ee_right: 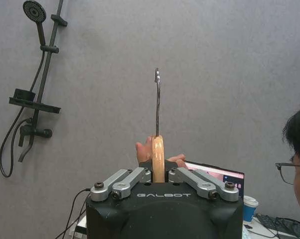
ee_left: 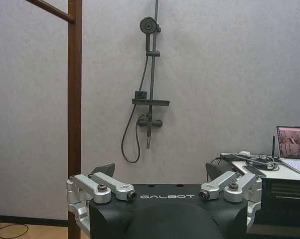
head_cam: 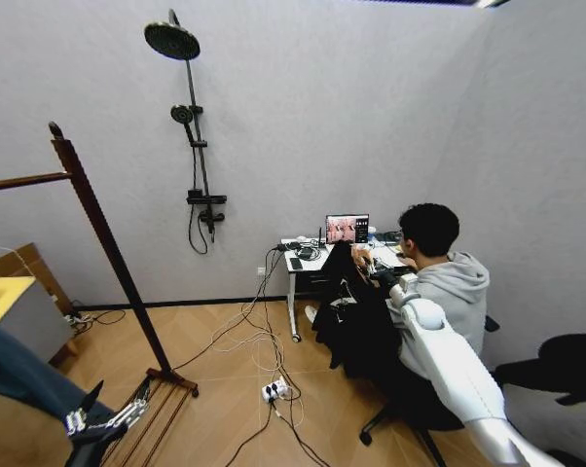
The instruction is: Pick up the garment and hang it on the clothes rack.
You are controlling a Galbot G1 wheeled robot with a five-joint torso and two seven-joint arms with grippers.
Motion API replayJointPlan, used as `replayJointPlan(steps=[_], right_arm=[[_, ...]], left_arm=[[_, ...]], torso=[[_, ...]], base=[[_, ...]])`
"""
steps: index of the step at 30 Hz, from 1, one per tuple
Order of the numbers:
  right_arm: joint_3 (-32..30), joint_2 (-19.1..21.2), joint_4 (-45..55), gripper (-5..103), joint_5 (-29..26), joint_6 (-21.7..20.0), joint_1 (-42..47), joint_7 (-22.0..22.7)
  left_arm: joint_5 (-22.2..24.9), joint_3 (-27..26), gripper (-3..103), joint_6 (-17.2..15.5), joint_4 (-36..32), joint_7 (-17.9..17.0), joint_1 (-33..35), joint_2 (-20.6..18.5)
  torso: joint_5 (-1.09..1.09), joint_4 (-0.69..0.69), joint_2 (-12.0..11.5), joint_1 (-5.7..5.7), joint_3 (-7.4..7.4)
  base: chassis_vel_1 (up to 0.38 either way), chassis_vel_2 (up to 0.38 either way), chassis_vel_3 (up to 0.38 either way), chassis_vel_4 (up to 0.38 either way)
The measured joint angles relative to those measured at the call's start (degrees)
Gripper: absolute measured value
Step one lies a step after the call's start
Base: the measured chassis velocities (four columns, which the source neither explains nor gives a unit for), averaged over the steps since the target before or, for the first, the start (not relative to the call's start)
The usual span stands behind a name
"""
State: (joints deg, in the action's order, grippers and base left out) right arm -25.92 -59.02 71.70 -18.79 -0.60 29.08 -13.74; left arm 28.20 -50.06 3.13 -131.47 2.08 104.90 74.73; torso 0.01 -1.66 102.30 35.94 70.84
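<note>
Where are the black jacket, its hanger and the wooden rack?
black jacket [head_cam: 356,326], head view, on its dark front.
hanger [ee_right: 158,159], right wrist view, on its wooden top.
wooden rack [head_cam: 108,243], head view, on the post.

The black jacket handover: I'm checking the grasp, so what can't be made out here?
- Black jacket, head view: outline merges with the seated person and chair.
- Light wooden hanger, right wrist view: shoulders hidden behind the right end effector.
- Dark red-brown wooden clothes rack, head view: rail cut off by the edge.

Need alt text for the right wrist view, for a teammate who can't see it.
The right gripper is shut on a light wooden hanger, metal hook upright against a grey wall. A person's hand holds the hanger just behind; a shower fixture hangs on the wall.
</note>
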Motion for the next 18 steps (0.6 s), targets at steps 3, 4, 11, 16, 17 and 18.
replayJointPlan(steps=[3,4,11,16,17,18], right_arm=[[0.0,0.2,2.2,10,-1.1,-1.0,0.8,0.5],[0.0,0.6,5.5,10,-2.9,-2.5,2.2,1.3],[-0.6,1.9,15.9,10,-6.3,-5.9,7.3,2.6],[-1.3,3.0,25.1,10,-9.4,-8.7,11.7,3.5],[-1.4,3.1,26.3,10,-9.5,-9.0,12.4,3.6],[-1.7,3.3,28.3,10,-9.6,-9.7,13.8,4.0]], left_arm=[[0.0,0.0,100,0.0,0.0,0.0,0.0,0.0],[0.0,0.0,100,0.0,0.0,0.0,0.0,0.0],[0.0,0.0,100,0.0,0.0,0.0,0.0,0.0],[0.0,0.0,100,0.0,0.0,0.0,0.0,0.0],[0.0,0.0,100,0.0,0.0,0.0,0.0,0.0],[0.0,0.0,100,0.0,0.0,0.0,0.0,0.0]], torso=[[0.0,0.0,0.0,0.0,0.0],[-0.02,0.0,0.0,0.0,0.0],[-0.01,0.0,0.0,0.0,-0.01],[-0.02,0.0,0.0,-0.01,-0.01],[-0.01,0.0,0.0,-0.01,-0.01],[-0.02,0.02,0.0,-0.01,-0.01]], base=[[0.0,0.0,0.0,0.0],[0.0,0.0,0.0,0.0],[0.0,0.0,0.0,0.0],[0.0,0.0,0.0,0.0],[0.0,0.0,0.0,0.0],[0.0,0.0,0.0,0.0]])
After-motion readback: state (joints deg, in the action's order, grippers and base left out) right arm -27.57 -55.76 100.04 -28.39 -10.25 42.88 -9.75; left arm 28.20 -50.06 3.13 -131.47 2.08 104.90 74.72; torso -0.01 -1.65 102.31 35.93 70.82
